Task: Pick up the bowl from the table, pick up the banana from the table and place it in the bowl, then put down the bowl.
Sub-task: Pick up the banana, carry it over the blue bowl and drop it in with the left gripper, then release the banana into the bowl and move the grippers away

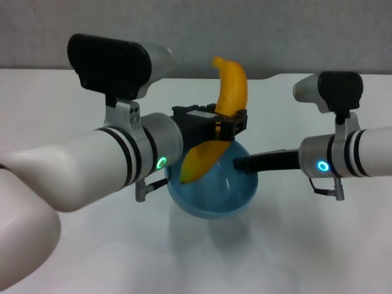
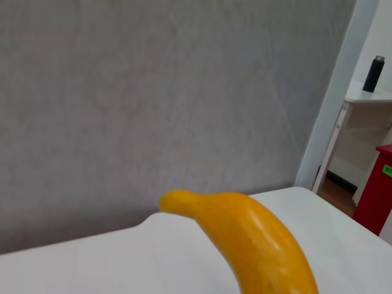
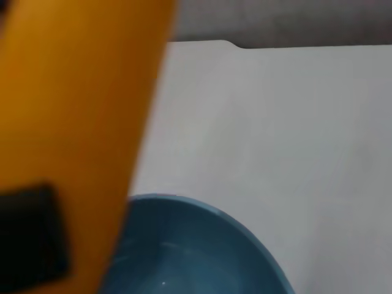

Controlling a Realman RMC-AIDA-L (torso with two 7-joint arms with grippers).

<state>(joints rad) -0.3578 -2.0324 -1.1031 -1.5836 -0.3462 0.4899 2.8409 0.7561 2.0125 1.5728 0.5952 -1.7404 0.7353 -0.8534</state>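
Note:
My left gripper (image 1: 229, 125) is opening around the yellow-orange banana (image 1: 231, 86) near its middle with the banana still steeply upright over the bowl. The banana's lower end (image 1: 197, 164) hangs above the light-blue bowl (image 1: 214, 193). My right gripper (image 1: 242, 163) is shut on the bowl's right rim and holds it slightly above the white table (image 1: 61, 98). The left wrist view shows the banana's upper end (image 2: 257, 239). The right wrist view shows the banana (image 3: 79, 110) close up beside the bowl's rim (image 3: 202, 211).
The table's far edge has a shallow notch (image 1: 269, 76) below a grey wall. In the left wrist view, a side table with a dark bottle (image 2: 373, 73) and a red object (image 2: 376, 196) stand beyond the table's end.

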